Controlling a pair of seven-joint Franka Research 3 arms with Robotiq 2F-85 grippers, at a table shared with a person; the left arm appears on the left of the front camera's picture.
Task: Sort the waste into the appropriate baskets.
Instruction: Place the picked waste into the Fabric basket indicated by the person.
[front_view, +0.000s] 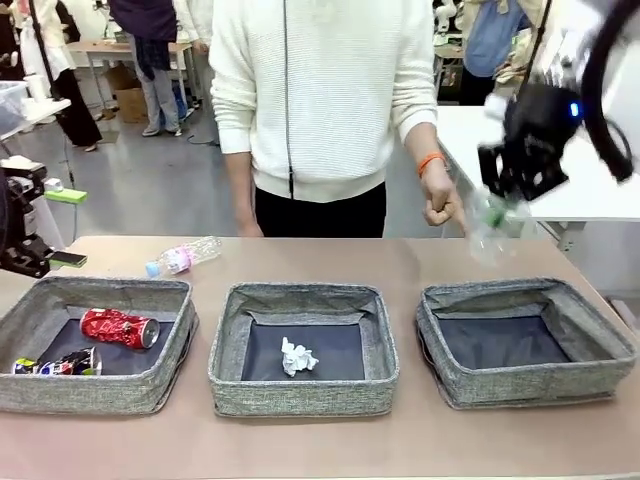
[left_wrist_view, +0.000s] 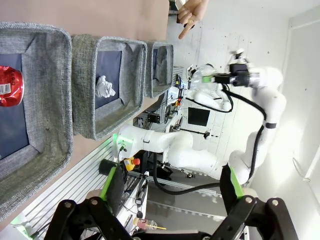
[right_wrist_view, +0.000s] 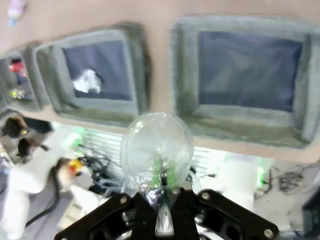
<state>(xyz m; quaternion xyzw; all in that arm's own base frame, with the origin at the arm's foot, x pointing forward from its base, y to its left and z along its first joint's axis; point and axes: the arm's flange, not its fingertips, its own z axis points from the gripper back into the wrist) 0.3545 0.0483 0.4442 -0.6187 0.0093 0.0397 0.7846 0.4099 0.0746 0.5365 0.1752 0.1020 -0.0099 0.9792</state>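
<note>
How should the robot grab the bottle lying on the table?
The bottle lies on its side behind the left basket, blue cap toward the robot's left. Best guess: come straight down from above and pinch across the round middle, at the pink label, jaws crossing its length. The open left gripper is nearer; the right gripper is shut on the cup.

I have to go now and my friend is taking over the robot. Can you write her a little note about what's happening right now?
Right gripper: shut on the clear plastic cup, up in the air behind the right basket.
Left gripper: open, holding nothing, at the table's left edge.
Done: red can and dark can in the left basket; paper ball in the middle basket.
Left: drop the cup in a basket, then sort the bottle lying on the table behind the left basket.
</note>
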